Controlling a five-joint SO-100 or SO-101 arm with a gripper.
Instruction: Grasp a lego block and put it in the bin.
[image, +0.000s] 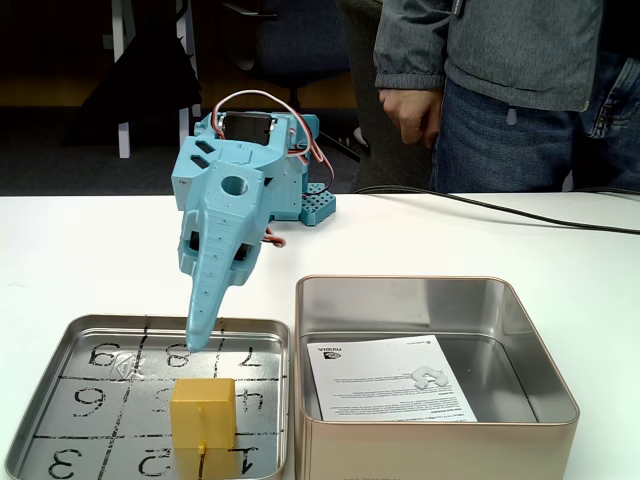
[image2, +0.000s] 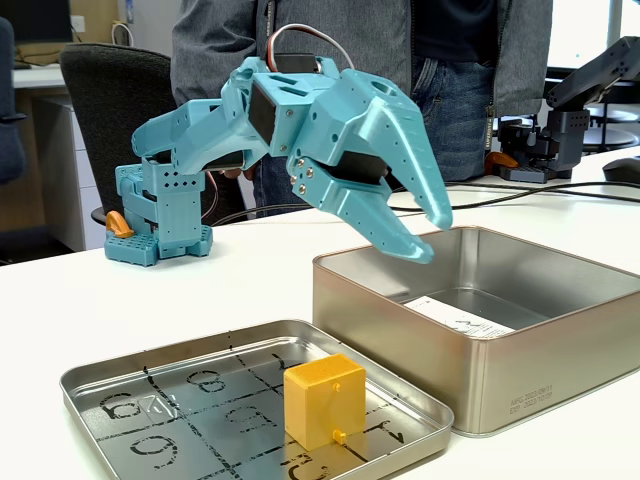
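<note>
A white table (image: 90, 260) carries everything, and its near edge is cut off in both fixed views. Behind it stands a person (image: 520, 90) in a grey jacket and jeans, seen from the chest down, cropped by the frame.

Taking the bin (image: 540, 400) as the landmark: it is a deep square silvery tin with a white printed sheet (image: 390, 380) on its floor; the print is too small to read. Its near wall hides part of the sheet in a fixed view (image2: 455, 315).

Touching or just beside the bin, on its left in both fixed views, lies a shallow metal tray (image: 40, 400) with a hand-drawn numbered grid; its near edge is cropped, and some numerals are covered.

The teal arm (image2: 180, 150) rises from a base beyond the tray. Its gripper (image2: 425, 235) hangs above the tray, with the jaws parted a moderate way and nothing between them. In a fixed view (image: 200, 335) one finger hides the other.

The lego block (image2: 325, 400), mustard yellow with a small stud facing the camera, sits in the tray, near the bin's left wall, well apart from the gripper.
</note>
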